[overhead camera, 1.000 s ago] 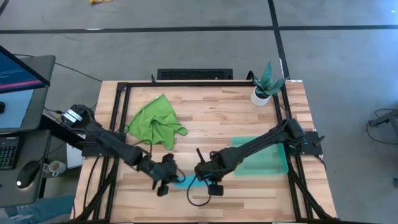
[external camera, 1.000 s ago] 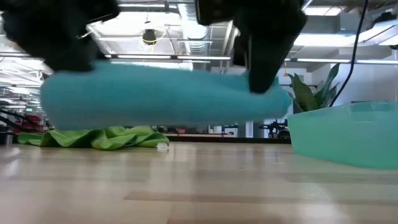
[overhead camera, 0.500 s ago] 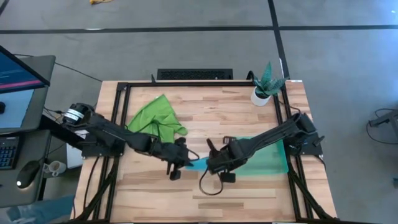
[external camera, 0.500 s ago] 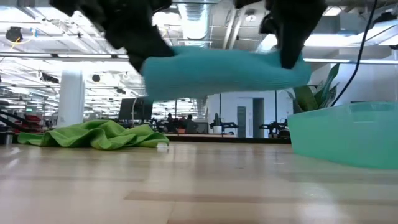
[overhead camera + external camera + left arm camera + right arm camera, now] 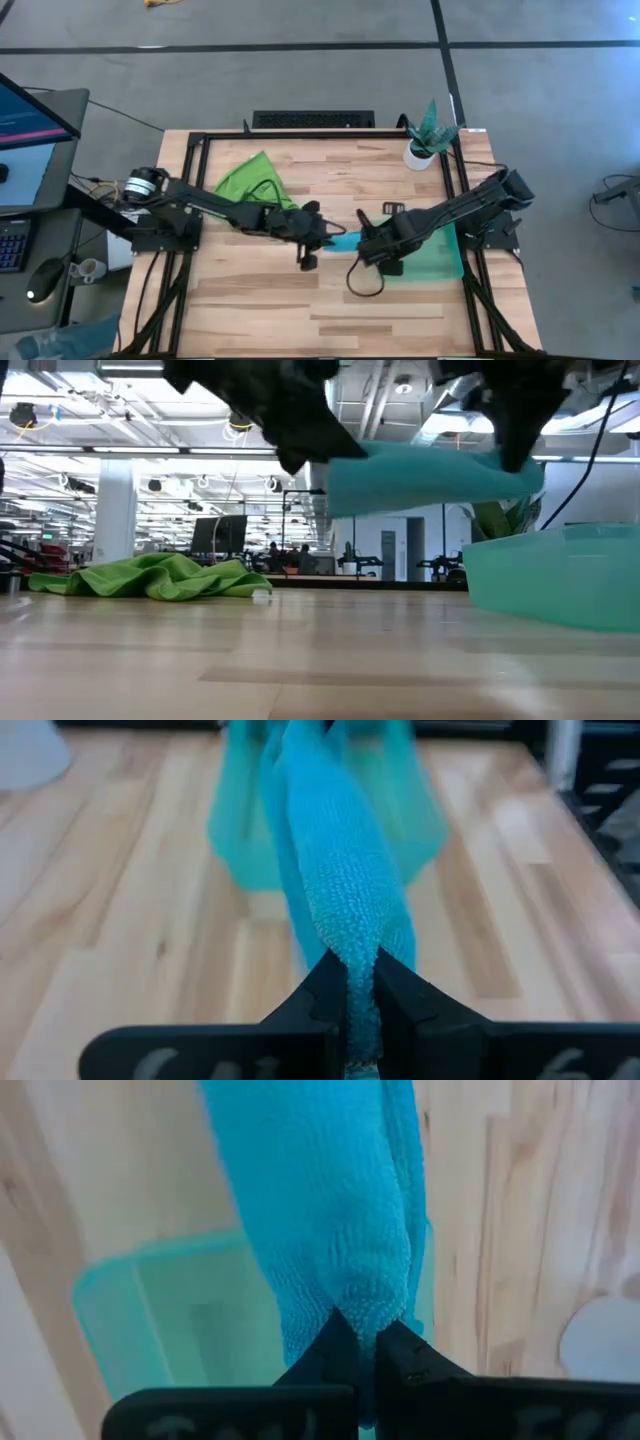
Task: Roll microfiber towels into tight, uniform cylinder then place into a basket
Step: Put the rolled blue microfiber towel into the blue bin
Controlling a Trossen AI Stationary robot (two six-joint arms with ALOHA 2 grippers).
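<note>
Wooden table [image 5: 330, 300], rolled blue towel [image 5: 430, 475] airborne, ends pinched by left gripper [image 5: 318, 240] and right gripper [image 5: 368, 245], beside basket [image 5: 440, 265]

You have a small white pot [image 5: 419, 155] with a spiky green plant [image 5: 432, 126] at the table's far right corner. A monitor [image 5: 30, 110], keyboard [image 5: 12, 245] and mouse [image 5: 45, 279] sit beside the wooden table [image 5: 330, 180], on its left.

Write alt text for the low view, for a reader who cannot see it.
A rolled sky-blue microfiber towel hangs above the wooden table, a dark gripper pinching each end. A translucent teal plastic basket sits at right, and a crumpled lime-green cloth lies far left.
</note>
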